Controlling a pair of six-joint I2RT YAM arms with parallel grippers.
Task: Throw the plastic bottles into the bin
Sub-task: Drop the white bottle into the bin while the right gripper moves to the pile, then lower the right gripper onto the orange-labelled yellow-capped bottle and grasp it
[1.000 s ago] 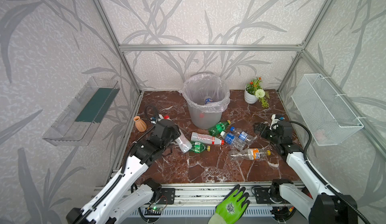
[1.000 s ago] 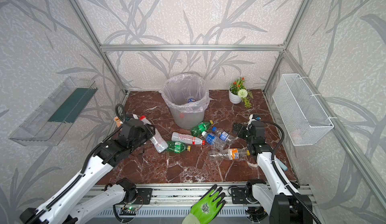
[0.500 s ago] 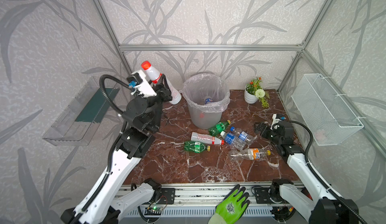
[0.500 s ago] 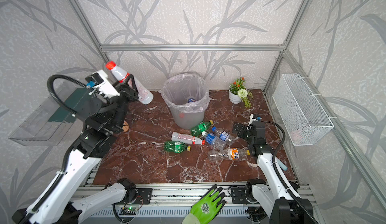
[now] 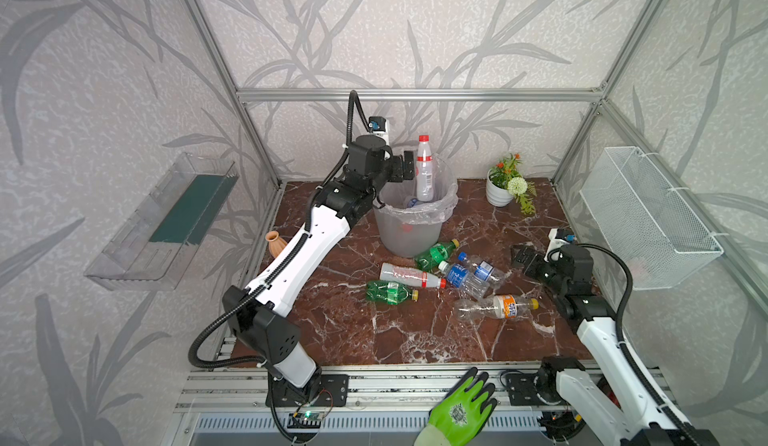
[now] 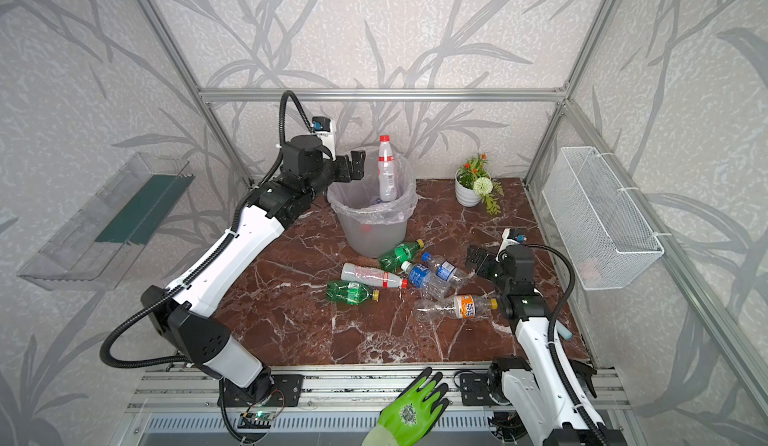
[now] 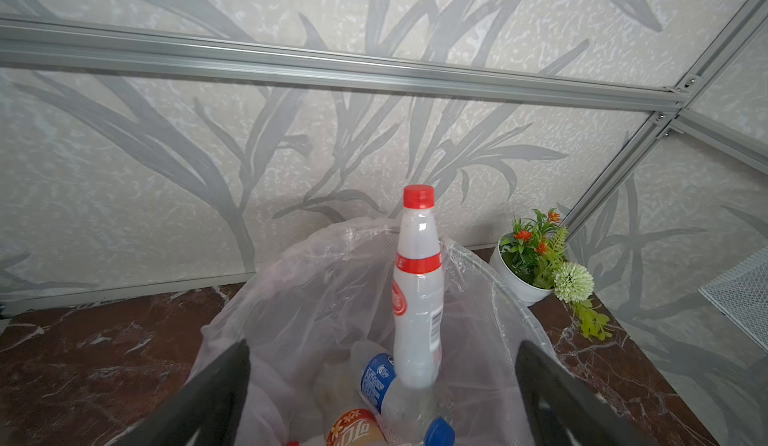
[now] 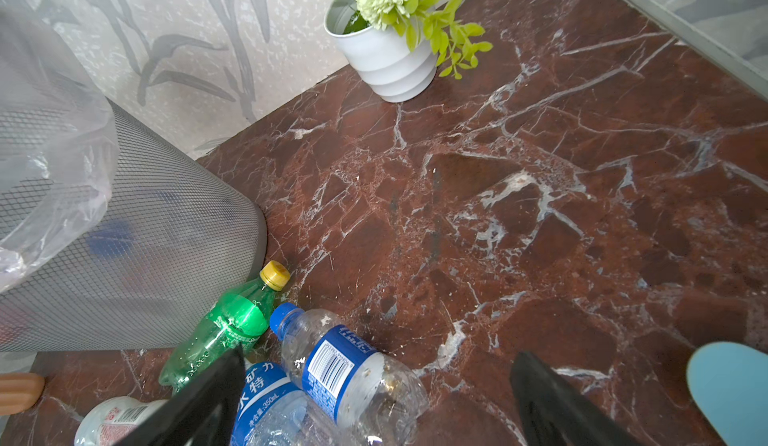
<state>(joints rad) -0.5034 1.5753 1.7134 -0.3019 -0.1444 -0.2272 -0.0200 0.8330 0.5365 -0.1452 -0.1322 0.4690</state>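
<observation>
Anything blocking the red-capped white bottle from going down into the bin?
Nothing visible. The white bottle is upright in the bin mouth, above bottles already inside; the left gripper stands open, clear of it.

The work surface is a red-brown marble-pattern tabletop [image 5: 374, 340]. The grey bin [image 5: 405, 236] stands at rear centre, a white flower pot [image 5: 497, 194] at rear right, and a terracotta vase [image 5: 275, 243] at the left edge. Six bottles lie on their sides in front of the bin: a green bottle [image 5: 434, 253] just beside its base, a second green bottle [image 5: 388, 292], a milky-white bottle [image 5: 409, 275], a white-capped blue-labelled bottle [image 5: 459, 277], a blue-capped blue-labelled bottle [image 5: 482, 270], and an orange-labelled bottle [image 5: 494, 307] nearest the front.
</observation>
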